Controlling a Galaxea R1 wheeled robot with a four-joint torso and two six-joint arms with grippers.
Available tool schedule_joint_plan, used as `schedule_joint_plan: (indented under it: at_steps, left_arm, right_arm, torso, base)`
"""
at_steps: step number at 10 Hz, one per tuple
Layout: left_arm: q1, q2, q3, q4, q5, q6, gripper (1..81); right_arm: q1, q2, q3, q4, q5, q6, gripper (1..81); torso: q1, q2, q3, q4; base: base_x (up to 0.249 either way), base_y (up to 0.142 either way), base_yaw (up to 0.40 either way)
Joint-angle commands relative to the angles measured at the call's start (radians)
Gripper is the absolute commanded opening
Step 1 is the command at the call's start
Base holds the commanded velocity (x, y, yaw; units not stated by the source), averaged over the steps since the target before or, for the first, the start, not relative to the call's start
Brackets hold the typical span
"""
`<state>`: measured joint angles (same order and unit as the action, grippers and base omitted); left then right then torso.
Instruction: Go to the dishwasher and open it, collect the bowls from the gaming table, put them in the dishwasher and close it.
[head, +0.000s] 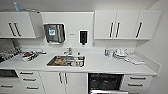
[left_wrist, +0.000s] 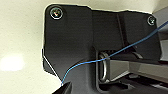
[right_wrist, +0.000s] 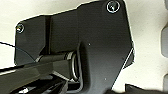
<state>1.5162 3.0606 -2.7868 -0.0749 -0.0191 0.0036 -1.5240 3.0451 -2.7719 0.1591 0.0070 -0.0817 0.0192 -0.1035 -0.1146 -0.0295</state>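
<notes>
White countertop (head: 100, 65) runs across the kitchen wall in front of you, with the sink (head: 66, 61) set into it. The dishwasher (head: 105, 82) sits under the counter, below and to the right of the sink, just right of the double cabinet doors (head: 63, 81) beneath the basin. Its cavity shows dark, and a pale strip at the lower edge of the head view looks like the top of its door folded down toward you, so I judge it already open. Its long axis runs sideways along the cabinet front, parallel to the counter edge, and the mouth faces straight out at you.

Neither wrist view lets you see the fingers, so I cannot tell how far either gripper is open or whether it holds anything; no bowl is visible in either one. With the arms not placed in the head view, you can't fix exactly how the dishwasher lies from the jaws. Because it sits right of the sink and right of your centre line, the right arm is probably the nearer one.
</notes>
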Motion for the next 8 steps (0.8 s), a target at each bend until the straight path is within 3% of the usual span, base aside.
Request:
schedule_joint_plan:
  at_steps: [1,8]
  left_arm:
    - [-0.043,-0.003,-0.002,-0.008,0.059,0.006,81.1]
    - [-0.049,-0.022,0.003,-0.017,0.061,-0.002,81.1]
  right_arm:
    - [0.047,-0.004,0.002,-0.013,-0.061,-0.007,81.1]
    - [0.044,-0.003,0.008,-0.016,-0.059,-0.009,81.1]
  torso:
    - [0.000,0.000,0.000,0.000]
    - [0.000,0.000,0.000,0.000]
  base:
    - [0.000,0.000,0.000]
    - [0.000,0.000,0.000]
